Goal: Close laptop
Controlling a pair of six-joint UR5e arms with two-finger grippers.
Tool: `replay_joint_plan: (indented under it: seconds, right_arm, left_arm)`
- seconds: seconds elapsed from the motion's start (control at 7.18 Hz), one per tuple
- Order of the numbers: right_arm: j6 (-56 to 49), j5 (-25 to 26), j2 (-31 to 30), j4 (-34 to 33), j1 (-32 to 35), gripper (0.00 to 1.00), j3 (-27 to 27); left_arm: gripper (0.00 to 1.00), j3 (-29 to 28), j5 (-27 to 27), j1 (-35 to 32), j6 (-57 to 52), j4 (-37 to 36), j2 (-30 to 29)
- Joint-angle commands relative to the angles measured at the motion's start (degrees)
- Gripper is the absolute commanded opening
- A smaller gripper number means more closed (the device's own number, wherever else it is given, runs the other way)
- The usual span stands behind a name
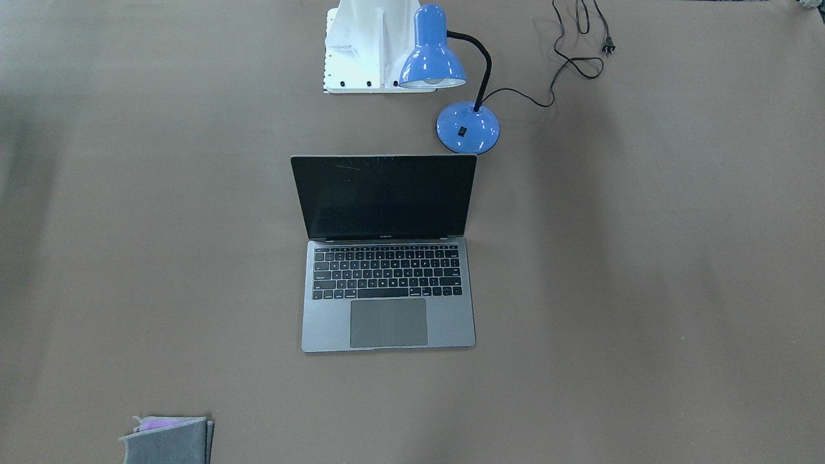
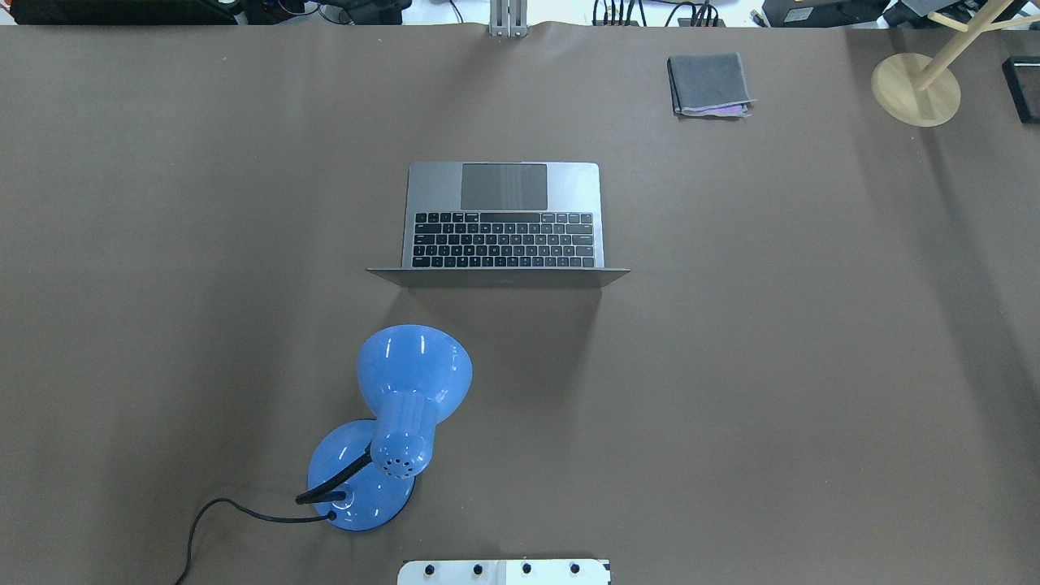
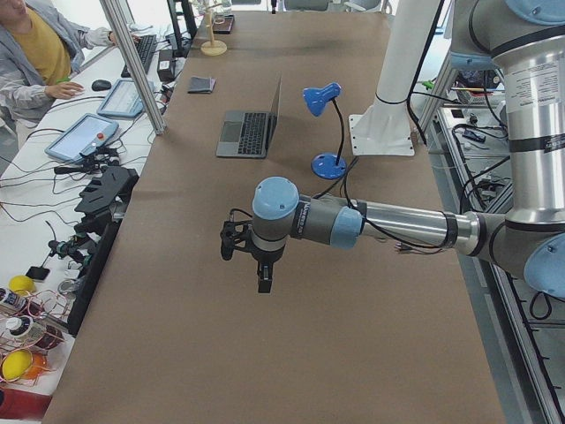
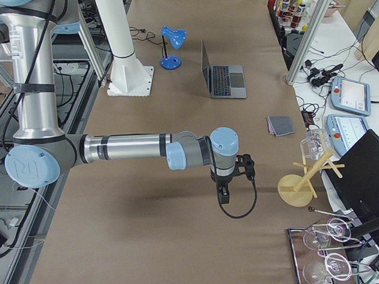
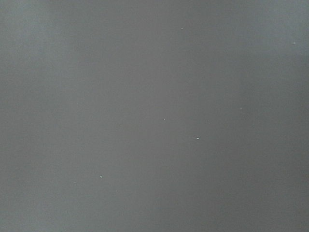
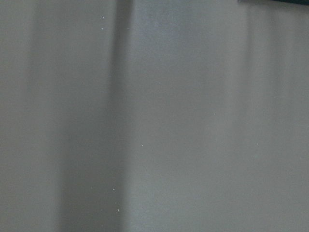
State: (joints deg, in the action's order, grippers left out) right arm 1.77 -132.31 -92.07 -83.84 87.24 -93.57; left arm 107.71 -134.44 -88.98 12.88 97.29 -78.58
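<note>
Closest to me at this end of the surface (image 1: 644, 290) is the left claw (image 3: 264, 278), hanging off a level forearm and pointing down at bare brown covering. At this angle I cannot tell whether it is released or clenched, though nothing hangs from it. At the far end the right claw (image 4: 223, 192) hangs the same way, and again I cannot tell its state. Neither wrist camera shows anything but plain surface, so both claws are over empty ground. I'd say that's a parked stance, with the arms spread wide to leave the middle free.

Moving inward, the laptop (image 1: 387, 258) sits in the middle, well apart from both claws and roughly between them. It is open, with the lid near upright. The black screen and keys face away from the robot, so the lid's back is turned to the robot's base. To my eye that suits the job, since a claw coming from the robot's side could meet the lid's top edge and tip it forward and down.

The blue desk lamp (image 2: 414, 382) stands behind the lid on the robot's left, its shade near the lid but apart from it. It could crowd the left arm, so the right looks the freer route. A folded grey cloth (image 2: 709, 81) and a wooden stand (image 2: 914, 89) lie off at the far edge.
</note>
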Motion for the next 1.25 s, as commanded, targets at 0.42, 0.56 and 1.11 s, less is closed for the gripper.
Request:
replay_joint_plan:
  seconds: [0.42, 0.56, 1.11]
  right_arm:
    - [0.0, -2.4, -0.8, 1.0, 0.8, 1.0, 0.4]
    - [0.2, -2.5, -0.7, 1.0, 0.4, 1.0, 0.1]
    - [0.2, -2.6, -0.2, 1.0, -5.1, 1.0, -1.3]
  left_arm:
    - [0.98, -0.7, -4.4, 0.7, 1.3, 0.5, 0.0]
    - [0.97, -0.7, -4.8, 0.7, 1.4, 0.5, -0.1]
    - [0.98, -0.4, -13.0, 1.6, 1.6, 0.2, -1.8]
